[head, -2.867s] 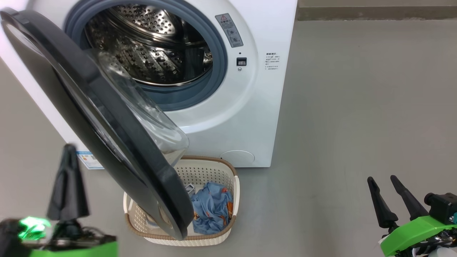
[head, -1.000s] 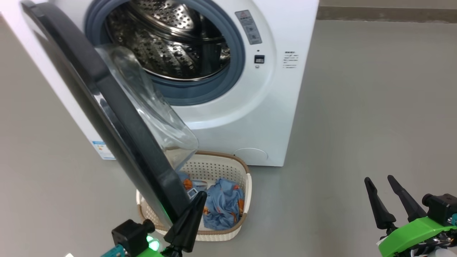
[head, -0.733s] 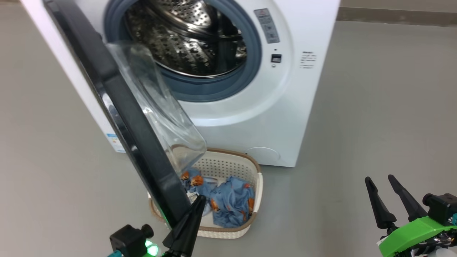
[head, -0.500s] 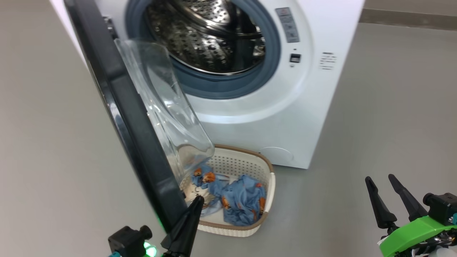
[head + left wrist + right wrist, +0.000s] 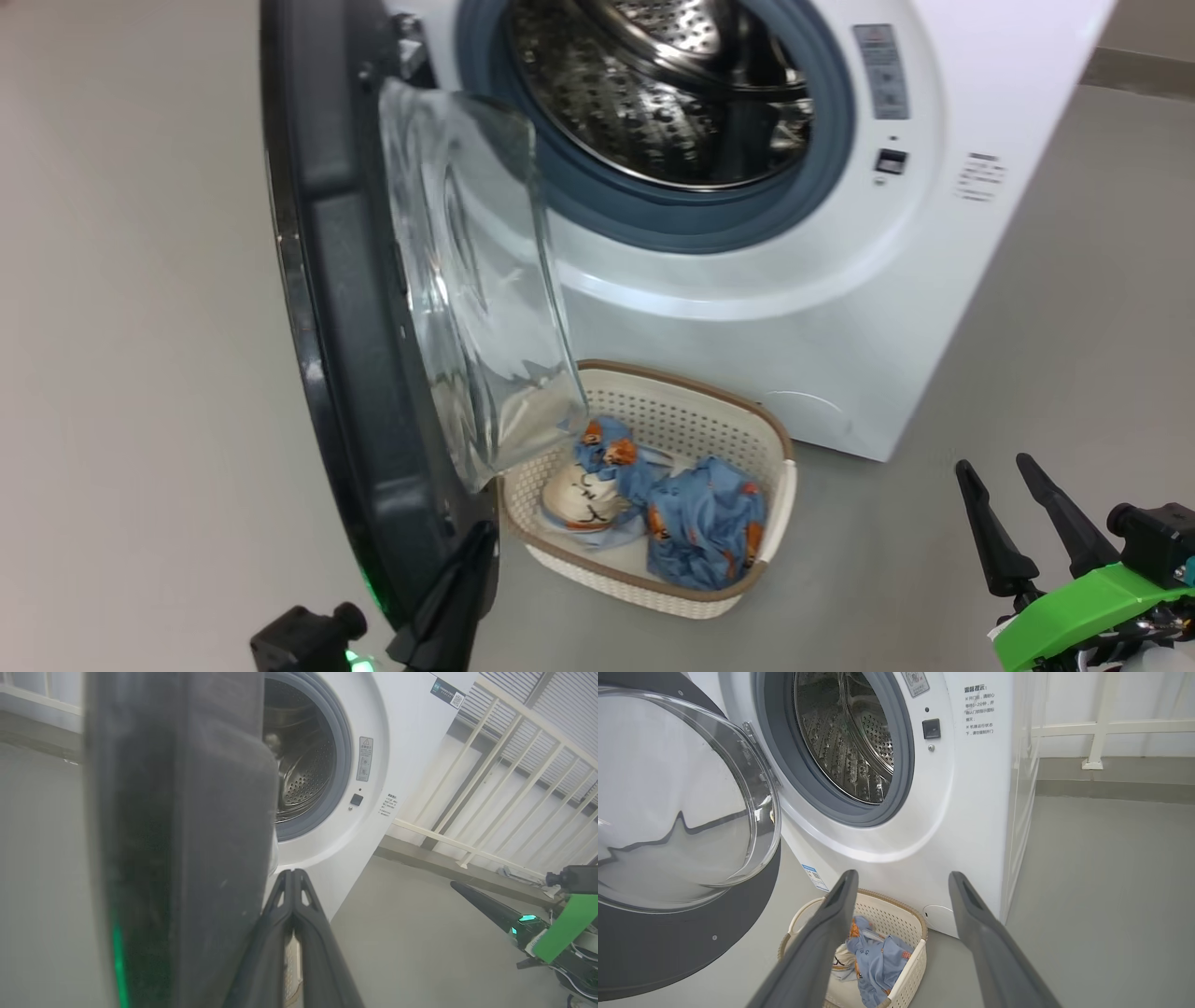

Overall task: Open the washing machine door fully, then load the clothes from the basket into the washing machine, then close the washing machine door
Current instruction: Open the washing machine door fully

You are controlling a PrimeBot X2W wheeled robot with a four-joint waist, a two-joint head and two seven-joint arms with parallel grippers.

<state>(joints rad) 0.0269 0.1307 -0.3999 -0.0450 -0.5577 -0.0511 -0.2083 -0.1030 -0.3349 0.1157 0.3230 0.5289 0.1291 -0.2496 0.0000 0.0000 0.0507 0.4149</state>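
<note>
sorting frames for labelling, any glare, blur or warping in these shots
Head view: sharp and evenly lit, with bright glints on the drum; the glass of the door warps what lies behind it. Left wrist view: the door is very close and soft, with a green glow low on it. Right wrist view: crisp, with reflections in the glass.

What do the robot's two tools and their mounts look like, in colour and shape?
The left tool and the right tool each have two long, dark grey fingers tapering to points. The left has slots near its fingertips, a black block and a green light at its base. The right sits on a bright green bracket with a black knobbed block; thin cables run below.
</note>
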